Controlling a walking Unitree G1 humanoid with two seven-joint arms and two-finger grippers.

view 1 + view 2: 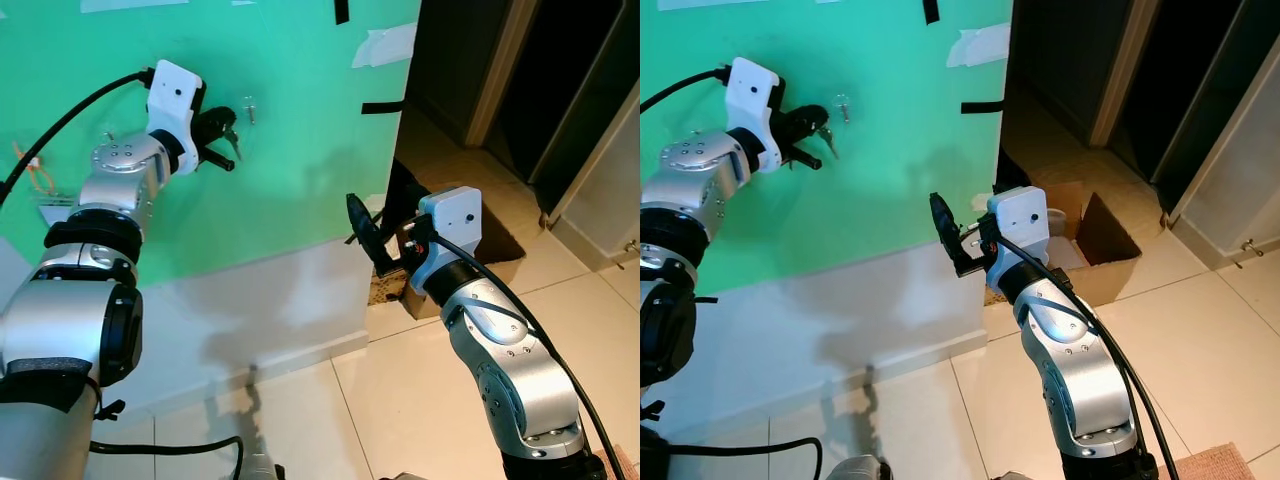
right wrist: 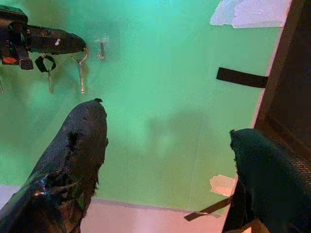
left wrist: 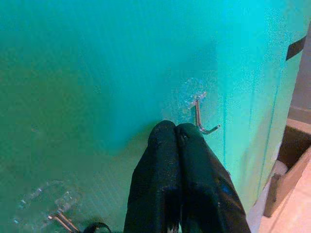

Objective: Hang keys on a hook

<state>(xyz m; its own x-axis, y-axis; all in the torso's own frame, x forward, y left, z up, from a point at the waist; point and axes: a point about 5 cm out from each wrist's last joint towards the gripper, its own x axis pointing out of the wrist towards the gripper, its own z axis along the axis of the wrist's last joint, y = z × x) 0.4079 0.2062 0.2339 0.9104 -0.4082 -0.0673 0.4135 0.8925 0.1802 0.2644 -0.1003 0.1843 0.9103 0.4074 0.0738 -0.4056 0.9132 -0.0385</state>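
Note:
On the green wall panel a small clear-backed metal hook sticks out. My left gripper is raised to the wall just left of and slightly below that hook. Its fingers are pressed together, shut on the ring of the keys. In the right wrist view a silver key dangles from the ring at the tip, close beside the hook but apart from it. My right gripper hovers lower, by the panel's right edge, with its fingers wide open and empty.
A second clear hook with an orange loop is fixed further left on the wall. An open cardboard box stands on the tiled floor by a dark doorway to the right. Black tape strips mark the panel's edge.

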